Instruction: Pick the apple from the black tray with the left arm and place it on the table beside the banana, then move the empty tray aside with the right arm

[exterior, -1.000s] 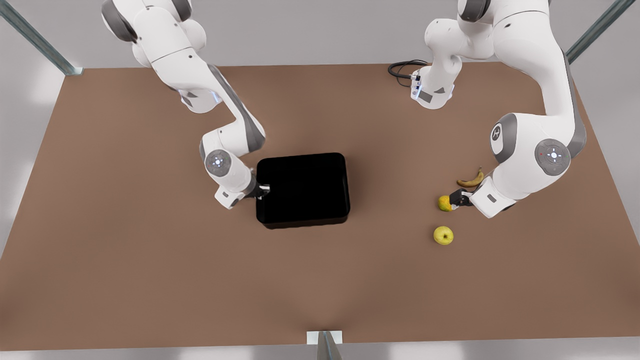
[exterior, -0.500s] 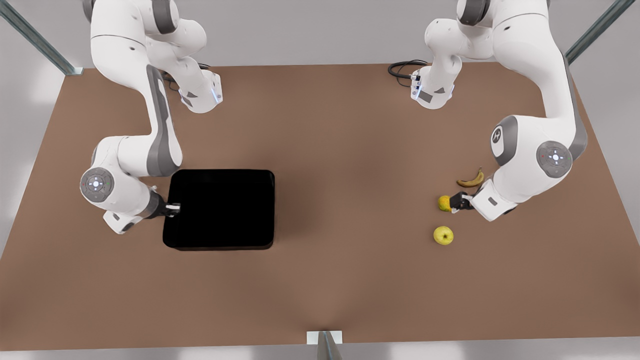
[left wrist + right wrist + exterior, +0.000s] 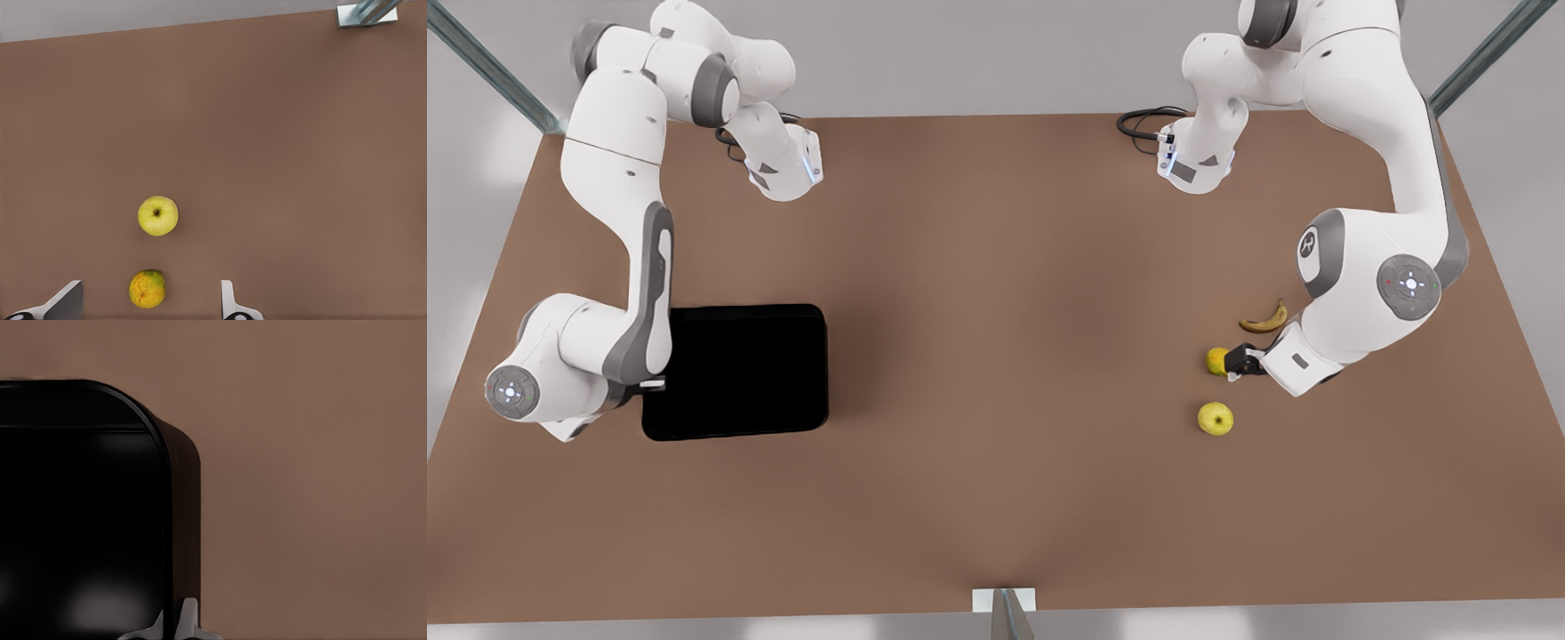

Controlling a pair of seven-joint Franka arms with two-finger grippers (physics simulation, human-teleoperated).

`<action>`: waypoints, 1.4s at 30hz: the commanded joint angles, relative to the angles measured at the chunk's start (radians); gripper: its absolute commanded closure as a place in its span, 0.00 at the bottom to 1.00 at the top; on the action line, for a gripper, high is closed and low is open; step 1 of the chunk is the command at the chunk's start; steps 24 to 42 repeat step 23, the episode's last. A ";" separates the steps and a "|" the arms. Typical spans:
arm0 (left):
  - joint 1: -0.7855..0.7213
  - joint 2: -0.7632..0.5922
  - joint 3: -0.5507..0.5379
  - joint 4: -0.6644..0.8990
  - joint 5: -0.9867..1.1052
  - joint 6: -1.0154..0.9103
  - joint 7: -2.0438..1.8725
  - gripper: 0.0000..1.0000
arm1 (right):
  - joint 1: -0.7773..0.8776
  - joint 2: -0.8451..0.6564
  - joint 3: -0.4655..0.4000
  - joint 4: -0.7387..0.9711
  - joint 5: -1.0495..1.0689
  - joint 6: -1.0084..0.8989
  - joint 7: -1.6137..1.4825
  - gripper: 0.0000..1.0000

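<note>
The black tray [image 3: 738,372] sits empty near the front view's left, and my right gripper [image 3: 654,384] is shut on its left rim. The right wrist view shows the fingers [image 3: 190,621] pinching the tray's wall [image 3: 183,520]. A yellow-green apple [image 3: 1215,418] [image 3: 157,215] lies on the table at the front view's right. Behind it are an orange-yellow round fruit [image 3: 1216,361] [image 3: 147,288] and the banana [image 3: 1264,320]. My left gripper [image 3: 1234,362] [image 3: 147,305] is open high over the table, and the orange-yellow fruit lies well below its fingertips.
Brown table [image 3: 996,356] with a wide bare stretch between the tray and the fruits. A black cable [image 3: 1143,123] lies at the back by an arm base. A metal bracket [image 3: 1003,601] sits at the front edge. The tray is close to the table's left edge.
My right gripper has dragged the tray from the table's middle far toward the front view's left. The left gripper has stayed about where it was. The fruits have not moved.
</note>
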 commanded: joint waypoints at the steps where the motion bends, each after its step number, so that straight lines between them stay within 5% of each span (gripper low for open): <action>1: 0.000 0.000 0.000 0.003 0.002 -0.003 -0.005 0.00 | -0.012 0.043 0.000 0.000 0.038 0.089 -0.282 0.93; 3: 0.000 0.001 0.000 0.005 0.002 -0.003 -0.007 0.00 | -0.020 0.070 0.000 0.001 0.043 0.131 -0.284 0.91; 5: 0.000 0.007 0.000 0.015 -0.004 -0.008 -0.007 0.00 | -0.023 0.072 0.000 0.000 0.054 0.131 -0.284 0.71; 6: 0.000 0.009 0.000 0.018 -0.002 -0.008 -0.007 0.00 | -0.023 0.072 0.000 0.000 0.054 0.131 -0.284 0.56; 7: 0.000 0.012 0.001 0.020 -0.002 -0.008 -0.007 0.00 | -0.023 0.070 0.000 0.001 0.054 0.131 -0.282 0.18; 8: 0.000 0.012 0.001 0.020 -0.001 -0.007 -0.005 0.00 | -0.023 0.069 -0.001 0.017 0.057 0.130 -0.273 0.00; 12: 0.001 0.027 0.001 0.051 -0.001 -0.010 -0.005 0.00 | -0.023 0.012 0.019 0.242 0.170 -0.069 -0.221 0.00; 13: 0.000 0.033 0.001 0.060 -0.002 -0.010 -0.005 0.00 | -0.052 0.001 0.088 0.348 0.164 -0.167 -0.167 0.00; 16: 0.000 0.035 0.001 0.060 0.001 -0.011 -0.007 0.00 | -0.276 -0.089 0.529 0.394 -0.050 -0.168 -0.008 0.00; 17: 0.000 0.035 0.001 0.060 0.001 -0.011 -0.007 0.00 | -0.325 -0.091 0.618 0.414 -0.127 -0.168 0.029 0.00; 42: 0.000 0.035 0.001 0.060 -0.001 -0.011 -0.008 0.00 | -0.324 -0.117 0.615 0.414 -0.135 -0.171 0.103 0.00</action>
